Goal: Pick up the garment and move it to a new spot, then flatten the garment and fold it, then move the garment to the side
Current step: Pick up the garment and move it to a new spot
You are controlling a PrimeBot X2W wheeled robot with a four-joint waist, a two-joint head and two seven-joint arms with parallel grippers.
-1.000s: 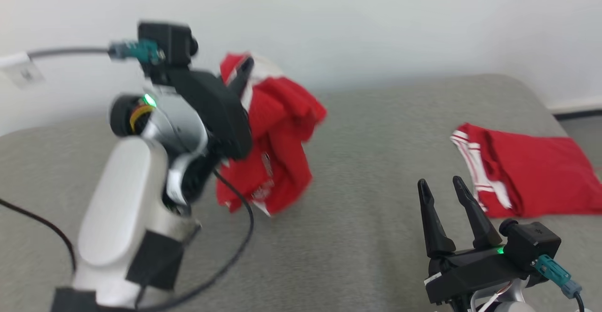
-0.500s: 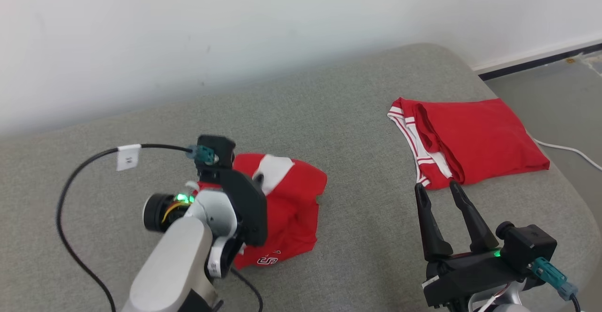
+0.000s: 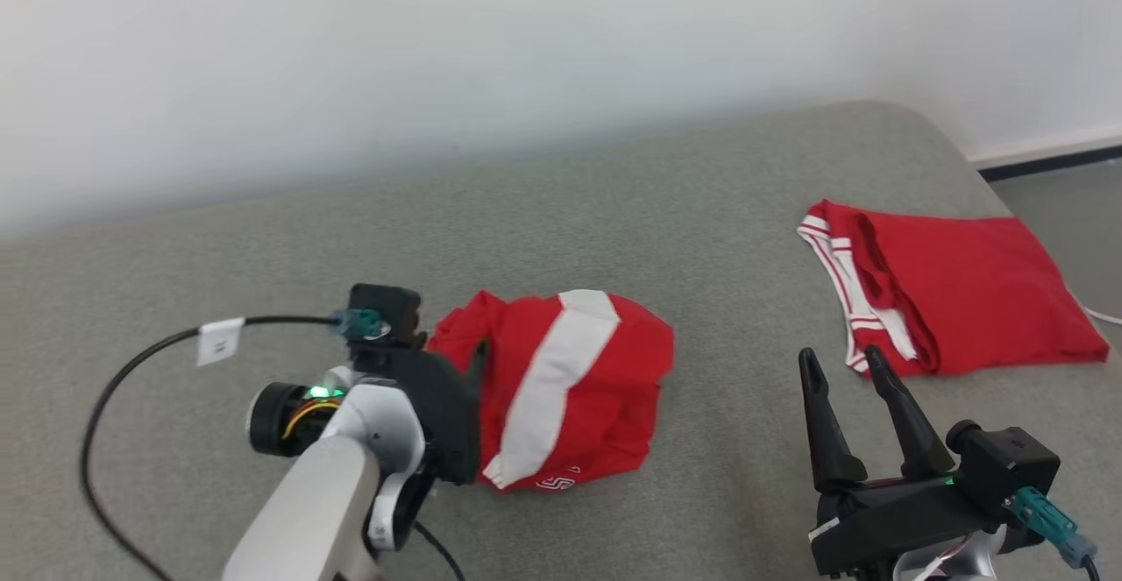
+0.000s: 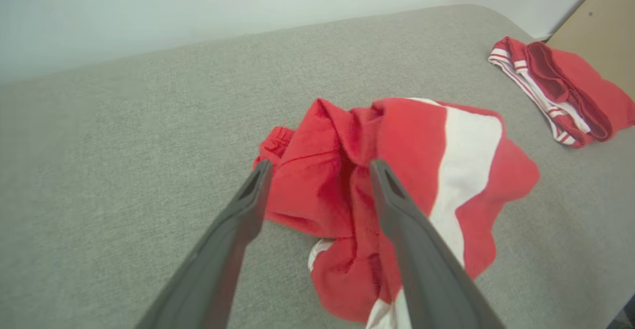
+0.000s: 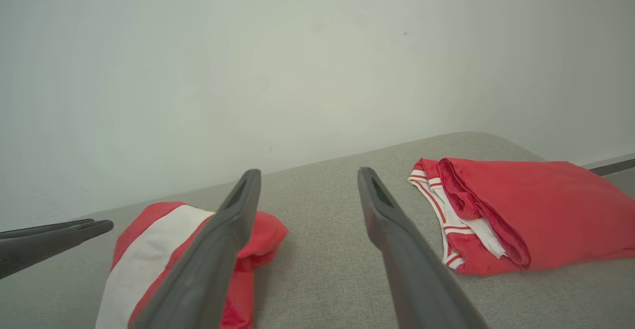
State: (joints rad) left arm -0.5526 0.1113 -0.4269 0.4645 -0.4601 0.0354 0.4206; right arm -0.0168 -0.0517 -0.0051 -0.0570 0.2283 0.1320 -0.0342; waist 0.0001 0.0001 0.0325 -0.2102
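Observation:
The garment (image 3: 570, 388), red with a broad white stripe, lies crumpled on the grey padded surface (image 3: 701, 213) left of centre. My left gripper (image 3: 469, 366) hovers at its left edge, open, with nothing between the fingers. In the left wrist view the gripper (image 4: 321, 165) straddles the bunched red cloth (image 4: 421, 170) from just above. My right gripper (image 3: 839, 356) stands open and empty at the lower right, apart from the garment. The right wrist view puts the same gripper (image 5: 308, 171) over bare surface, with the garment (image 5: 149, 249) at lower left and the left fingers (image 5: 54, 237) beyond it.
A second red garment (image 3: 955, 301), folded, with white-striped trim, lies near the surface's right edge (image 5: 526, 210). A pale wall runs along the back. A black tagged cable (image 3: 131, 362) loops from the left wrist. Floor (image 3: 1061, 213) lies beyond the right edge.
The left gripper carried the hanging garment down onto the surface and opened, letting it go. The garment now lies spread wider. The head camera has shifted; the right gripper moved only a little.

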